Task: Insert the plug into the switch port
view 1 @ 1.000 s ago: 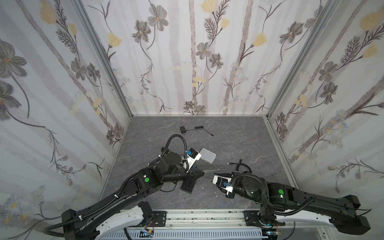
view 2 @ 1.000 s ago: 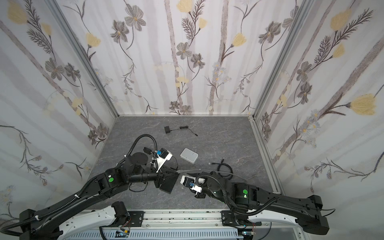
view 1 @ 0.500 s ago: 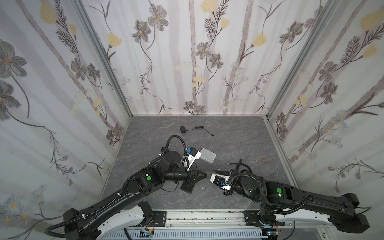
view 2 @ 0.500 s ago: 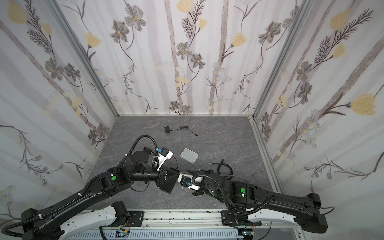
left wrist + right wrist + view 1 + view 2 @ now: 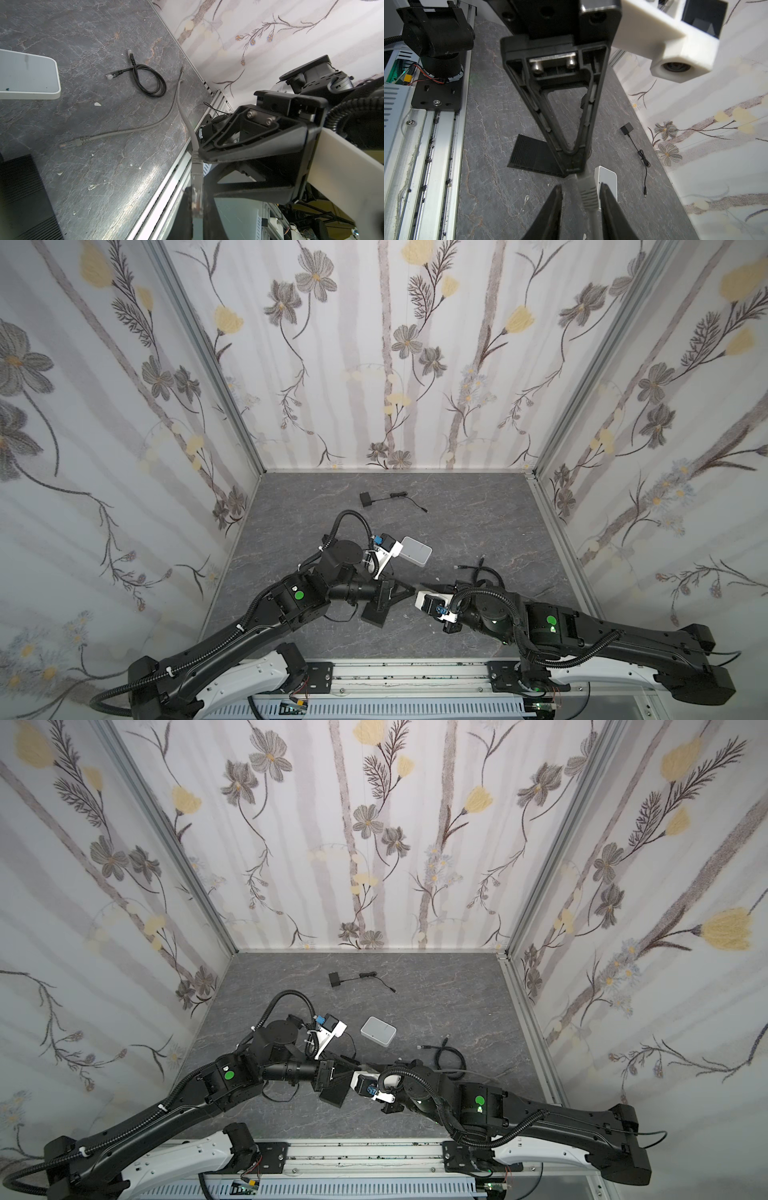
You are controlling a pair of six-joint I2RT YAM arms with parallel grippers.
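A grey cable's plug (image 5: pixel 196 199) is pinched in my left gripper (image 5: pixel 196 195), which is shut on it. The cable's grey boot (image 5: pixel 588 193) passes between the fingers of my right gripper (image 5: pixel 581 197), whose jaws stand apart with a gap on one side. In both top views the two grippers meet tip to tip low over the table, left (image 5: pixel 409 588) (image 5: pixel 353 1068) against right (image 5: pixel 424 585) (image 5: pixel 368 1065). The white switch (image 5: pixel 415 551) (image 5: pixel 378 1031) (image 5: pixel 27 74) (image 5: pixel 607 180) lies flat behind them. Its port does not show.
The grey cable's other plug (image 5: pixel 66 144) lies on the table. A coiled black cable (image 5: pixel 486 572) (image 5: pixel 149 83) is to the right. A ribbed black pad (image 5: pixel 376 614) (image 5: pixel 533 155) lies under the left gripper. A black adapter with thin cord (image 5: pixel 366 500) (image 5: pixel 627 128) sits near the back wall.
My right gripper has moved left, closing the gap until its tips reach the left gripper's tips. The left arm has edged slightly toward it.
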